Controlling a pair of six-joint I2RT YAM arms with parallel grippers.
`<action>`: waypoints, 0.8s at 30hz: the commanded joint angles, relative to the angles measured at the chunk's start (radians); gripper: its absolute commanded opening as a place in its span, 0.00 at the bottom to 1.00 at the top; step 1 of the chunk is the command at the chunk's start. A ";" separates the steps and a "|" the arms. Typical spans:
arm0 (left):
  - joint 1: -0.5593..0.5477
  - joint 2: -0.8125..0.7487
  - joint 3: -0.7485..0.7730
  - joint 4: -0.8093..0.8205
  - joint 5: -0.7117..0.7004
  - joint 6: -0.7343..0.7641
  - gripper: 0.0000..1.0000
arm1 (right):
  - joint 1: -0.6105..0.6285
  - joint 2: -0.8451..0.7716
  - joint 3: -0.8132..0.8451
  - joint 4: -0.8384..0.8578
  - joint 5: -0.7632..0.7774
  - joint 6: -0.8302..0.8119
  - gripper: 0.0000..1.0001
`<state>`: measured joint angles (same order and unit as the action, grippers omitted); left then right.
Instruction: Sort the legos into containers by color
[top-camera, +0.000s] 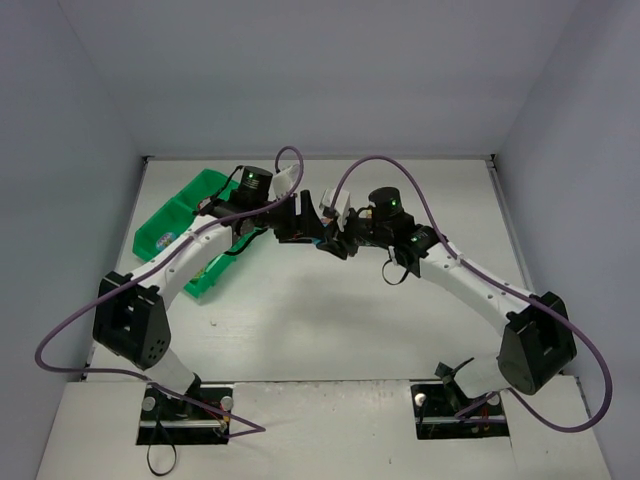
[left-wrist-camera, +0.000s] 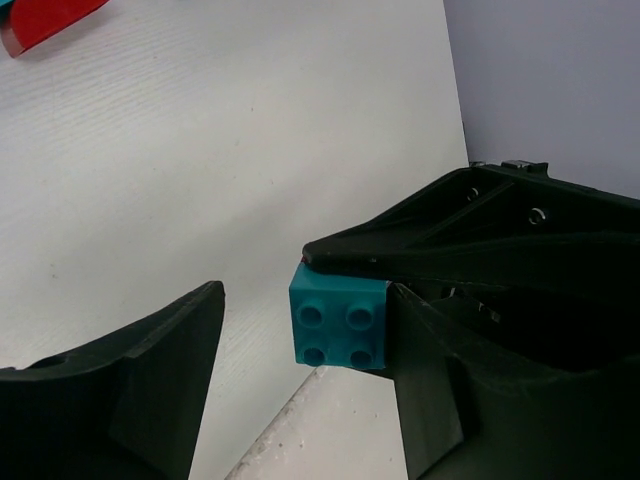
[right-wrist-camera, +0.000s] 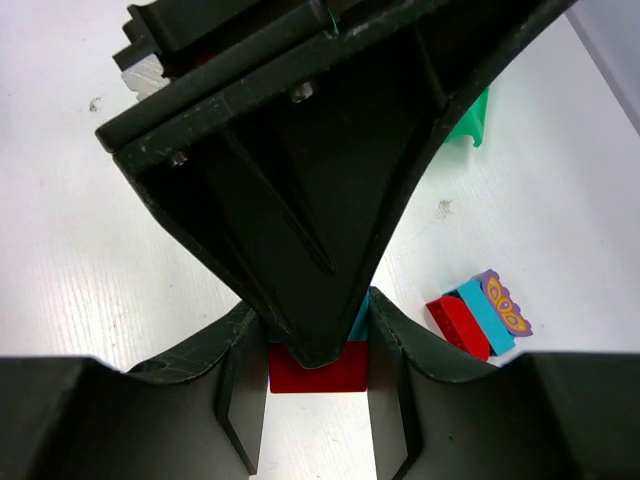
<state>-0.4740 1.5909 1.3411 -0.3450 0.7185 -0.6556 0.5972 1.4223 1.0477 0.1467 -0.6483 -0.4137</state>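
Teamwork over the middle of the worktop (top-camera: 330, 320): right end effector (right-wrist-camera: 312, 332) was clamped shut on a red brick (right-wrist-camera: 318, 372) with a cyan brick (left-wrist-camera: 338, 328) stuck to it. Left end effector (left-wrist-camera: 305, 300) sat open around the cyan one, touching one side, not gripping yet, probably to pull them apart for the green tray (top-camera: 165, 225) off left

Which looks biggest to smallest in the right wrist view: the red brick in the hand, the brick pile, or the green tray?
Largest first: brick pile, then red brick, nearer and partly hidden, so unsure, then green tray, only a corner showing.
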 joint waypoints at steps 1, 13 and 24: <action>-0.006 -0.020 0.046 0.040 0.022 0.019 0.56 | 0.009 -0.052 0.018 0.076 -0.021 0.000 0.25; -0.006 -0.023 0.038 0.061 0.062 0.028 0.00 | 0.012 -0.052 -0.008 0.077 0.029 0.003 0.53; 0.008 -0.022 0.055 0.026 0.056 0.060 0.00 | 0.010 -0.062 -0.035 0.047 0.070 -0.019 0.61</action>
<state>-0.4759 1.5936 1.3460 -0.3439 0.7593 -0.6231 0.6037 1.4109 1.0058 0.1455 -0.5907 -0.4194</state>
